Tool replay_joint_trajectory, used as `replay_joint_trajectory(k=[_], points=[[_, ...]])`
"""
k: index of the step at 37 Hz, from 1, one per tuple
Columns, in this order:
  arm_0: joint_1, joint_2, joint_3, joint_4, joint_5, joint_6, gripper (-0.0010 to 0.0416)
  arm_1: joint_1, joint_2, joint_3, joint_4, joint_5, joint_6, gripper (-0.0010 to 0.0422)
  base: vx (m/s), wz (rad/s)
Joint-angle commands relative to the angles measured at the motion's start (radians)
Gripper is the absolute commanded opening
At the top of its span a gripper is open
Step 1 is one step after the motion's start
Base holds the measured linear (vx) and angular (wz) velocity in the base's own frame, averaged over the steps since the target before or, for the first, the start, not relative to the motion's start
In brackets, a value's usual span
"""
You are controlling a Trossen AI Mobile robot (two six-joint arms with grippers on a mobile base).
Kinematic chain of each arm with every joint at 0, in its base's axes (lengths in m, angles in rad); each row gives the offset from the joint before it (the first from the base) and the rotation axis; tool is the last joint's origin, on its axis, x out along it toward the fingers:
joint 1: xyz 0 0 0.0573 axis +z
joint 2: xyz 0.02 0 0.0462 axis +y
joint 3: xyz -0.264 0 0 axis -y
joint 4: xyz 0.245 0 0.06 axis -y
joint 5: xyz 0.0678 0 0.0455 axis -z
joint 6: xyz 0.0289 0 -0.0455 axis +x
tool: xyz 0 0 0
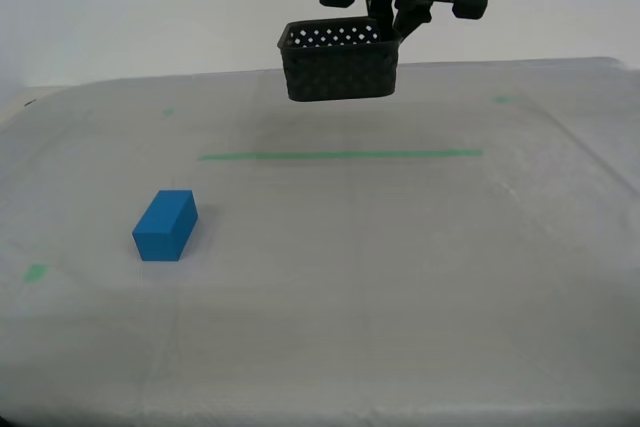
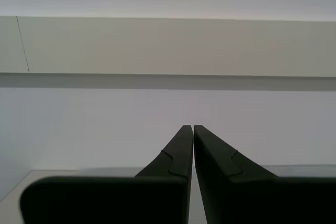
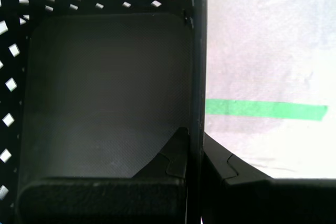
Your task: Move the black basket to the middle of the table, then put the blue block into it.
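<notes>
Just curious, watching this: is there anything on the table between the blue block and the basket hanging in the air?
Only the green tape line on bare cloth, seen in the exterior view, between the block and the basket.

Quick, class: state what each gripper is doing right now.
My first gripper: shut on a wall of the black basket, held above the table.
My second gripper: shut, holding nothing.
</notes>
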State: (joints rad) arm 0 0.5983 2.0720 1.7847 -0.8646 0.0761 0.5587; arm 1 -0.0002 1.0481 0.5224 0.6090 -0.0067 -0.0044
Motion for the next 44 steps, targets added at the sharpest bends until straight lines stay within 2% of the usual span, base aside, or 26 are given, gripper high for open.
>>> replay_joint_trajectory(k=[1, 15, 32, 35, 39, 44], points=[[0.0, 0.001, -0.021, 0.022, 0.001, 0.01, 0.0, 0.0, 0.0, 0.0, 0.005, 0.0, 0.002, 0.0, 0.0, 0.0], [0.0, 0.001, -0.173, 0.172, 0.002, 0.015, 0.0, 0.0, 0.0, 0.0, 0.006, 0.0, 0.002, 0.0, 0.0, 0.0], [-0.015, 0.001, -0.362, 0.422, 0.008, 0.01, 0.0, 0.0, 0.0, 0.001, 0.006, 0.0, 0.002, 0.0, 0.0, 0.0], [-0.023, 0.001, -0.385, 0.453, 0.009, 0.0, 0.0, 0.0, 0.0, 0.001, 0.006, 0.0, 0.002, 0.0, 0.0, 0.0], [-0.03, 0.001, -0.408, 0.498, 0.012, -0.038, 0.0, 0.0, 0.0, 0.001, 0.006, 0.0, 0.002, 0.0, 0.0, 0.0], [-0.034, 0.001, -0.415, 0.508, 0.031, -0.055, 0.0, 0.0, 0.0, 0.001, 0.006, 0.0, 0.002, 0.0, 0.0, 0.0]])
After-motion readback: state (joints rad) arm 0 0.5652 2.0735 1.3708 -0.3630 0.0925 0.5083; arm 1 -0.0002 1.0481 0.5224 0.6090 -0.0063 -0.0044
